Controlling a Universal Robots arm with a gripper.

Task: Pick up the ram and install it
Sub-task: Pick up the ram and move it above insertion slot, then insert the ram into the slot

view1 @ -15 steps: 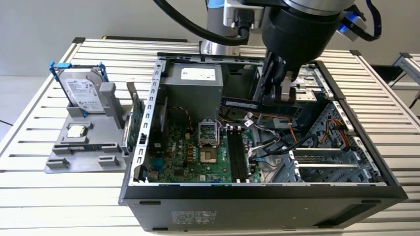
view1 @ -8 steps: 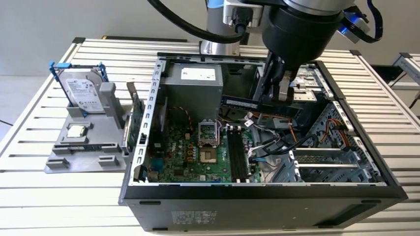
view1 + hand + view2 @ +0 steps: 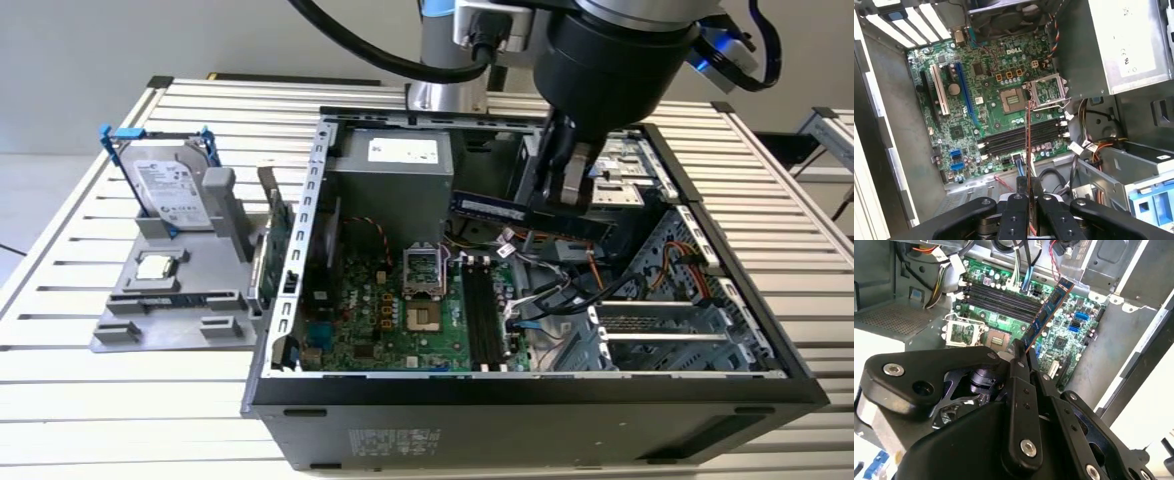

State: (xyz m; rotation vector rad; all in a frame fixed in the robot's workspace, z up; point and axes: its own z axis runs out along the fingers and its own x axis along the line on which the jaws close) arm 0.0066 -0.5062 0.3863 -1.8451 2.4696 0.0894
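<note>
The ram (image 3: 531, 215), a long thin blue-green stick with dark chips, hangs above the inside of the open computer case (image 3: 307, 250), with my gripper (image 3: 571, 195) shut on it near its middle. The stick lies roughly level and above the motherboard (image 3: 387, 320), apart from its black memory slots (image 3: 481, 312). In the second wrist view the ram (image 3: 1047, 314) juts out from between the fingertips (image 3: 1019, 356) over the slots (image 3: 999, 297). The first wrist view has the ram (image 3: 1028, 145) edge-on, crossing over the slots (image 3: 1004, 142), with the gripper (image 3: 1030, 190) closed around it.
A grey fixture (image 3: 174, 310) at the exterior view's left holds a silver hard drive in a blue frame (image 3: 174, 190) and a green expansion card (image 3: 278, 245). Inside the case are a power supply (image 3: 387, 170), loose cables (image 3: 561, 290) and a drive cage (image 3: 681, 330).
</note>
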